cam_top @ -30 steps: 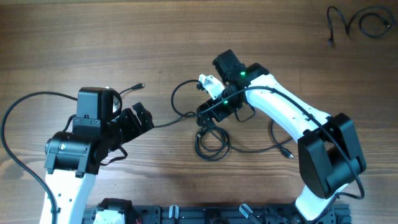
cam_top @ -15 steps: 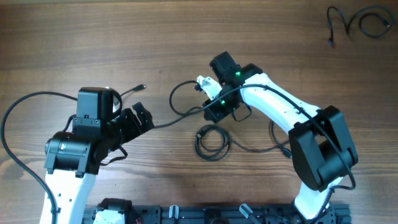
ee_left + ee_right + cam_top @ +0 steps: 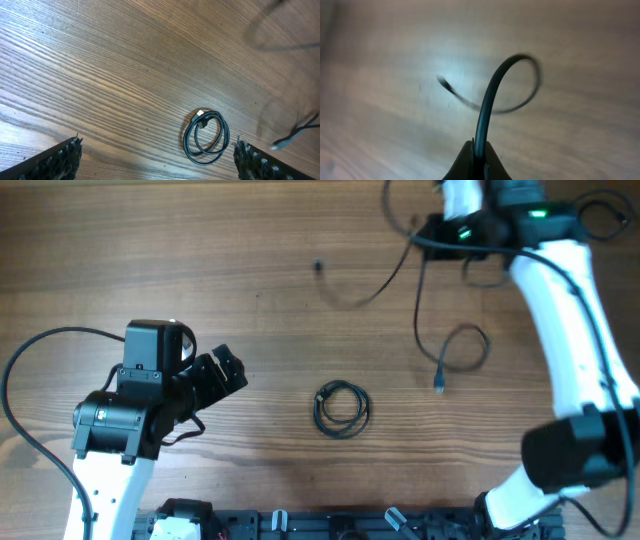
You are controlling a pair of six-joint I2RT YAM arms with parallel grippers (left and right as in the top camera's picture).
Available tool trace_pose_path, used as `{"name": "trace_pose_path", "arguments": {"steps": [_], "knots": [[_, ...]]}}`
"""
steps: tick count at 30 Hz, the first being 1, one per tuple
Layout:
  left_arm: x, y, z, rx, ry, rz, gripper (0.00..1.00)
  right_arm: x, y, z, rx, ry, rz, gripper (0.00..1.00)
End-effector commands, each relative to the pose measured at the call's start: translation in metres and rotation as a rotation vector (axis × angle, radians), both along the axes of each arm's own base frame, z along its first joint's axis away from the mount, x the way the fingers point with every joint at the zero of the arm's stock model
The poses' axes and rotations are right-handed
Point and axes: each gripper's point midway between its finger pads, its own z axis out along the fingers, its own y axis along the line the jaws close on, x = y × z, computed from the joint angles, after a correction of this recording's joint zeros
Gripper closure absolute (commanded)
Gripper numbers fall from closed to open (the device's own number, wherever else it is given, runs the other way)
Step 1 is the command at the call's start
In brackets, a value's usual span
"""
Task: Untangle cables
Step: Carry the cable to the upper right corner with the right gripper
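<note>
Right end effector (image 3: 479, 160) was clamped on held cable (image 3: 487, 95), well up-right of coiled cable (image 3: 341, 409) lying on worktop (image 3: 200, 260). Held cable's slack trailed left, above coil. Left end effector (image 3: 222, 375) gaped empty, left of coil. I judged left arm nearer.

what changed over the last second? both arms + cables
The right gripper shut on a loose cable and swung from the middle up toward the back and slightly right, dragging it along. A looped strand with a plug end came along too. The small coil stayed where it was and now lies apart from the others. The left gripper stayed open and still.
</note>
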Motion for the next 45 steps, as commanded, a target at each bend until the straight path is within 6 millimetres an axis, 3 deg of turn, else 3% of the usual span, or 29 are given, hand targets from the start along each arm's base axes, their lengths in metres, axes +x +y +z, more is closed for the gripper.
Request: {"name": "trace_pose_path", "arguments": {"steps": [1,3,4,6,8,9,10,11,12,16,17,19,20,23,24,27,29,31,33,35,37,39,42,45], "knots": [[0.000,0.001,0.000,0.010,0.001,0.007,0.00,-0.002,-0.022,0.080,0.109,-0.169,-0.150,0.96],[0.000,0.001,0.000,0.010,0.001,0.007,0.00,0.001,-0.038,0.099,0.133,-0.204,-0.286,0.96],[0.000,0.001,0.000,0.010,0.001,0.007,0.00,0.004,-0.052,0.096,0.164,-0.164,-0.435,0.96],[0.000,0.001,0.000,0.010,0.001,0.007,0.00,0.004,-0.052,0.090,0.166,-0.146,-0.446,0.96],[0.000,0.001,0.000,0.010,0.001,0.007,0.00,0.002,-0.064,0.082,0.132,-0.122,-0.522,0.96],[0.000,0.001,0.000,0.010,0.001,0.007,0.00,0.002,-0.057,0.083,0.209,-0.086,-0.543,0.96],[0.000,0.001,0.000,0.010,0.001,0.007,0.00,0.001,-0.038,0.091,0.249,-0.102,-0.431,0.96],[0.000,0.001,0.000,0.010,0.001,0.007,0.00,-0.004,-0.014,0.108,0.308,-0.145,-0.265,0.96],[0.000,0.001,0.000,0.010,0.001,0.007,0.00,-0.009,-0.003,0.128,0.385,-0.173,-0.196,0.96],[0.000,0.001,0.000,0.010,0.001,0.007,0.00,-0.028,-0.002,0.198,0.483,-0.355,-0.168,0.96],[0.000,0.001,0.000,0.009,0.001,0.007,0.00,-0.033,-0.002,0.206,0.484,-0.378,-0.161,0.96],[0.000,0.001,0.000,0.010,0.001,0.007,0.00,-0.033,0.000,0.195,0.444,-0.374,-0.138,0.96],[0.000,0.001,0.000,0.010,0.001,0.007,0.00,-0.028,-0.006,0.170,0.400,-0.312,-0.177,0.96],[0.000,0.001,0.000,0.010,0.001,0.007,0.00,-0.022,-0.047,0.113,0.363,-0.069,-0.563,0.96],[0.000,0.001,0.000,0.010,0.001,0.007,0.00,-0.021,-0.046,0.114,0.361,-0.078,-0.555,0.96],[0.000,0.001,0.000,0.010,0.001,0.007,0.00,-0.019,-0.017,0.145,0.432,-0.181,-0.326,0.96],[0.000,0.001,0.000,0.010,0.001,0.007,0.00,-0.015,-0.019,0.152,0.444,-0.214,-0.322,0.96],[0.000,0.001,0.000,0.010,0.001,0.007,0.00,-0.009,-0.038,0.146,0.390,-0.228,-0.412,0.96],[0.000,0.001,0.000,0.010,0.001,0.007,0.00,-0.005,-0.069,0.132,0.296,-0.228,-0.552,0.96],[0.000,0.001,0.000,0.010,0.001,0.007,0.00,-0.004,-0.113,0.120,0.186,-0.236,-0.716,0.96],[0.000,0.001,0.000,0.010,0.001,0.007,0.00,-0.001,-0.121,0.115,0.162,-0.235,-0.726,0.96],[0.000,0.001,0.000,0.010,0.001,0.007,0.00,0.004,-0.105,0.107,0.210,-0.190,-0.654,0.95],[0.000,0.001,0.000,0.010,0.001,0.007,0.00,0.008,-0.063,0.103,0.361,-0.114,-0.452,0.96],[0.000,0.001,0.000,0.010,0.001,0.007,0.00,0.010,-0.046,0.109,0.420,-0.121,-0.350,0.96]]}}
